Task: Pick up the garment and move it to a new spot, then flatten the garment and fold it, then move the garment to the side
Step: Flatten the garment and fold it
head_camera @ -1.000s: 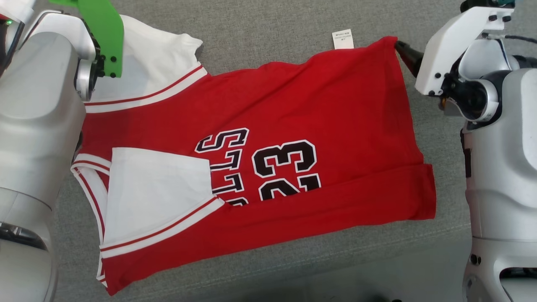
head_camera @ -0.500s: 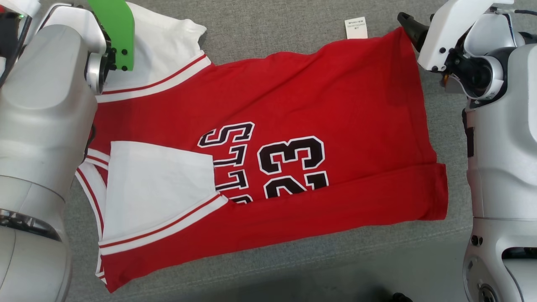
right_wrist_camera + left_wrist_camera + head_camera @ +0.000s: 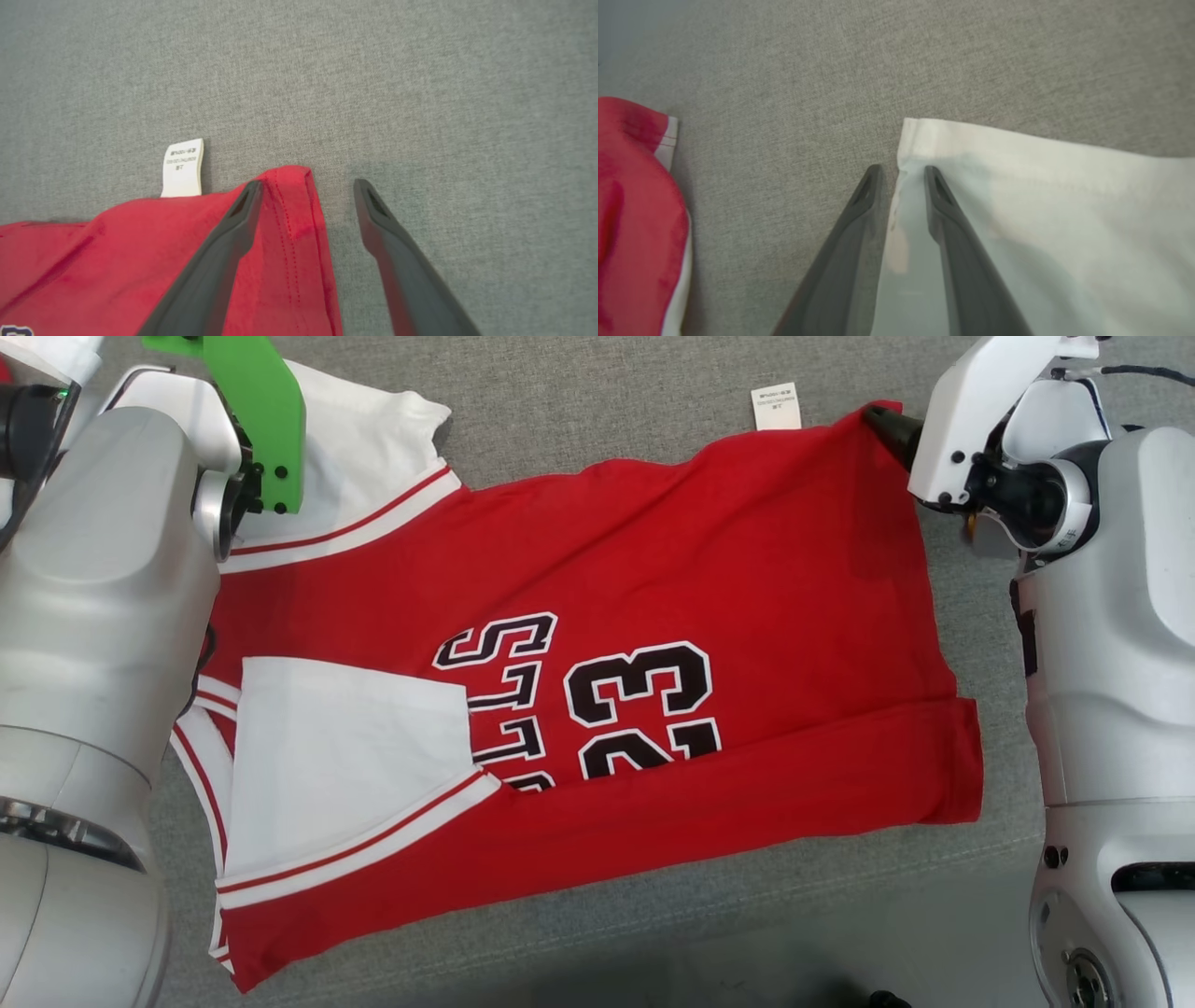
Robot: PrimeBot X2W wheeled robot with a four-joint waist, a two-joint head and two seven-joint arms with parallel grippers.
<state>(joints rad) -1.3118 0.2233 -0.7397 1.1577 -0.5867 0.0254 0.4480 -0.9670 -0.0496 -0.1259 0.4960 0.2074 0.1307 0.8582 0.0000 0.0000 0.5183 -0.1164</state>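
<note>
The garment (image 3: 747, 569) is a red jersey with white sleeves and a black "23", lying spread on the grey cloth surface (image 3: 597, 392). In the left wrist view, my left gripper (image 3: 902, 170) straddles the side edge of the white sleeve (image 3: 1041, 210) near its corner. Its jaws are narrowed, with a gap still showing. My right gripper (image 3: 308, 186) stands wide open over the red hem corner (image 3: 289, 196). One finger rests over the red cloth and the other over the bare surface. In the head view a dark fingertip (image 3: 885, 422) shows at that corner.
A white label (image 3: 776, 408) sticks out from the garment's far edge, beside the right gripper. A green plate (image 3: 261, 420) on my left arm covers part of the upper sleeve. A seam in the grey surface runs along below the garment.
The head view has shifted a little. The right gripper's fingertip has come in slightly over the red corner. The garment lies as before.
</note>
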